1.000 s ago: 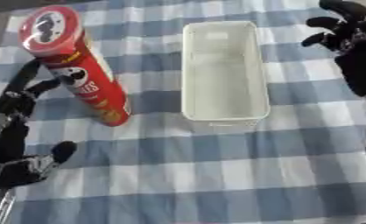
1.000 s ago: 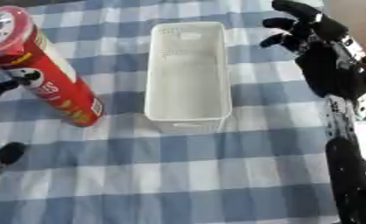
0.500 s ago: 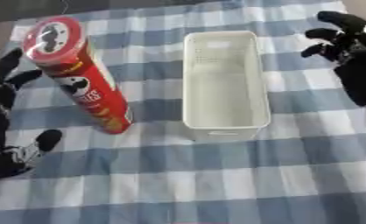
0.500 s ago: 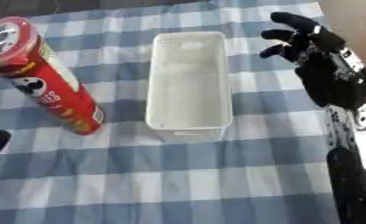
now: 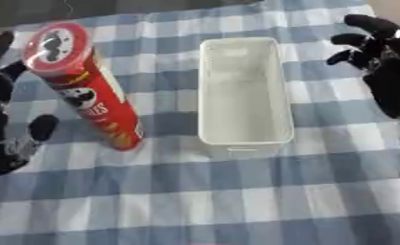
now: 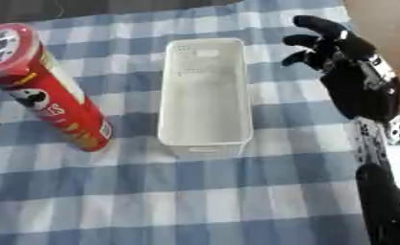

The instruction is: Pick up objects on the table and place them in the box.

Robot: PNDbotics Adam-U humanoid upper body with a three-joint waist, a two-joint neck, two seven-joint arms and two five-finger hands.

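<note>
Can: a tall red chip can [image 5: 82,86] with a red lid stands on the left part of the surface, leaning in the picture with its top toward the far left and its base near the box's near left corner, apart from the box.
Box: a long white plastic box [image 5: 241,91] lies in the middle of the surface, its long side running away from the robot; nothing shows inside it.
Surface: a blue and white checked cloth [image 5: 203,201] covers the surface under both things.
Left robot hand: the left robot hand [image 5: 11,119] shows at the left edge in the left eye view, just beside the can; one dark finger stands up near the lid and the thumb shows lower, next to the can's middle. The fingers look spread and released, on the can's left side and not wrapped round it; whether they touch it cannot be told.
Right robot hand: the right robot hand [image 6: 341,62] hangs at the far right, beside the box's far right corner and apart from it, fingers spread and slightly bent, grasping nothing.
Right arm: the black forearm [image 6: 379,158] with silver parts runs down the right edge.
</note>
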